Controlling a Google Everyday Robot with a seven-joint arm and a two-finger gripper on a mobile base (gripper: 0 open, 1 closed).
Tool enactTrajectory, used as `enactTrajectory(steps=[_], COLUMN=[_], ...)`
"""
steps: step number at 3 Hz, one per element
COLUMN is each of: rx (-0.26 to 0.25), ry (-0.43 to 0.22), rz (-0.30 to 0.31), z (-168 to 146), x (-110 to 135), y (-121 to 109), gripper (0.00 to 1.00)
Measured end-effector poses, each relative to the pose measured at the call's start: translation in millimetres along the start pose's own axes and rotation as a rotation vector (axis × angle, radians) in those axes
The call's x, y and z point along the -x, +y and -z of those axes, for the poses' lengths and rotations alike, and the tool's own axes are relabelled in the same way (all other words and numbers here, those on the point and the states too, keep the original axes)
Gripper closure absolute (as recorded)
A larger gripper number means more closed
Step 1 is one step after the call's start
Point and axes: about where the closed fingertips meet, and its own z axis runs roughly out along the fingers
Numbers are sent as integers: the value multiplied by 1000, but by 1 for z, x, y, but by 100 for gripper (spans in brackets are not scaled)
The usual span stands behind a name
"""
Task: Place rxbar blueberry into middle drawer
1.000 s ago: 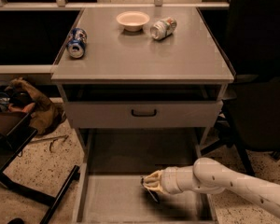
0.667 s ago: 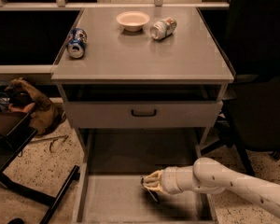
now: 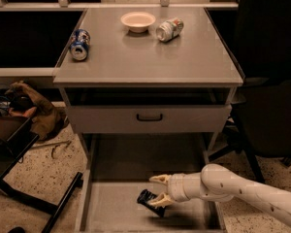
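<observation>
So the rxbar blueberry (image 3: 146,199) looks to be down on the middle drawer (image 3: 111,210) floor, right against the lower fingertip of the gripper (image 3: 154,190). Its fingers look spread apart, not clamped on anything. My guess is it's light, bendy and not fragile, with a slick crinkly wrapper. If regrabbing, pinch across the narrow width mid-bar, not the flimsy end seals.

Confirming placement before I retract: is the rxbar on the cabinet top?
No, the rxbar blueberry is down in the open middle drawer, right at the hand, which is low inside that drawer.
</observation>
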Motion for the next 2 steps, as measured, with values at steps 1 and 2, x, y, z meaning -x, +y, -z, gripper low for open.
enactTrajectory(steps=[1,2], rx=[0,0], ry=[0,0], rz=[0,0], z=[0,0], x=[0,0], y=[0,0], gripper=[0,0])
